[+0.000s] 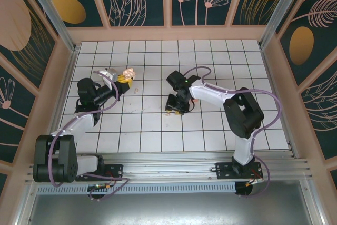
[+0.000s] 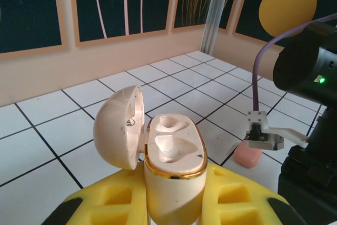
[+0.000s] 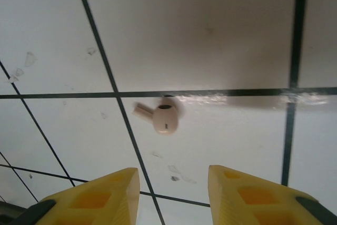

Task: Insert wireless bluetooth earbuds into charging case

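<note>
COUNTER, LEFT TO RIGHT: The left fingers (image 2: 108, 204) pinch the open beige charging case (image 2: 174, 148), its lid swung back and both wells looking empty. The right fingers (image 3: 247, 193) stand spread with nothing between them, poised over a pale beige earbud (image 3: 164, 117) lying on the white tiled counter (image 3: 210, 30). The bud sits just ahead of the gap, a shade toward the finger on the view's left. Its stem points left, roughly along the line on which the fingers close, so a clean pinch likely calls for a wrist turn. The right arm is far the nearer. The tile is flat and glossy, with room around the bud to descend.
</note>
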Robot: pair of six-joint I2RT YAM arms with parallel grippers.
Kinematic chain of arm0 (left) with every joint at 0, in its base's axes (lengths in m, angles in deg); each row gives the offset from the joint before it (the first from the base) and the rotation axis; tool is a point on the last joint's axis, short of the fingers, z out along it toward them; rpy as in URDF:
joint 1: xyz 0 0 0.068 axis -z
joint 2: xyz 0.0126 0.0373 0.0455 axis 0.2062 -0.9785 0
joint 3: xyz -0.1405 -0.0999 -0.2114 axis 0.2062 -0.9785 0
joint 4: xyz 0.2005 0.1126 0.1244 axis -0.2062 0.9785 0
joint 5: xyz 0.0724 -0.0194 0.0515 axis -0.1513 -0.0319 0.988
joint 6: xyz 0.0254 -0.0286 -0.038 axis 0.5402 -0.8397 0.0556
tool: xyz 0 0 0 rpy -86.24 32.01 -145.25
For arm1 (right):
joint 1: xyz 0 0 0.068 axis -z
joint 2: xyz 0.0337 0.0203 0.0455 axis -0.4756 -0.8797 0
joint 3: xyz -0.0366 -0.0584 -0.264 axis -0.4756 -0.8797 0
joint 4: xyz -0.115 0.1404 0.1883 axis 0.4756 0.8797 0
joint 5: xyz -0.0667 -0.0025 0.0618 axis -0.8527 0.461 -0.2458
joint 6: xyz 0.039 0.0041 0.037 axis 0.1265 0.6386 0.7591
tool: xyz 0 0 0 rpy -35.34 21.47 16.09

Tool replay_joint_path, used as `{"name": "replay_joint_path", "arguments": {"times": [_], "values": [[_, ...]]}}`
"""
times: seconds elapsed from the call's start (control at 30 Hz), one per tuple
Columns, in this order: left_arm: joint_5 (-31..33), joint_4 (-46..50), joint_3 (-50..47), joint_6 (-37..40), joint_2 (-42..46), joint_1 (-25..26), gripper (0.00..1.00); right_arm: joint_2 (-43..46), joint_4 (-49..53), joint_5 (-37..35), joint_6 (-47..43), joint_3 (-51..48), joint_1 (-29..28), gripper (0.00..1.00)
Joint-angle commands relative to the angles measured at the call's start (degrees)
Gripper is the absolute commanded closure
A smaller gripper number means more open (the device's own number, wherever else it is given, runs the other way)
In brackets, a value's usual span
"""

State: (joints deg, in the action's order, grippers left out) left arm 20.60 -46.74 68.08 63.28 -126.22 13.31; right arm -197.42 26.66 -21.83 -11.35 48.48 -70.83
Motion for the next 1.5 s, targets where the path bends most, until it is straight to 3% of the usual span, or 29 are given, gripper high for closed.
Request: {"name": "replay_joint_path", "arguments": {"times": [0.0, 0.77, 1.47], "values": [[0.0, 0.0, 0.8, 1.4, 1.2, -0.3, 0.88, -2.2, 2.2, 0.2, -1.7, 2.5, -0.8, 0.61], [0.1, 1.4, 1.2, 2.4, 2.1, -0.2, 0.88, -10.1, 4.6, 0.9, -6.5, 8.6, -1.4, 0.68], [0.0, 1.8, 1.2, 2.6, 1.9, -0.2, 0.88, -12.0, 5.1, -1.5, -11.1, 7.4, -1.1, 0.75]]}}
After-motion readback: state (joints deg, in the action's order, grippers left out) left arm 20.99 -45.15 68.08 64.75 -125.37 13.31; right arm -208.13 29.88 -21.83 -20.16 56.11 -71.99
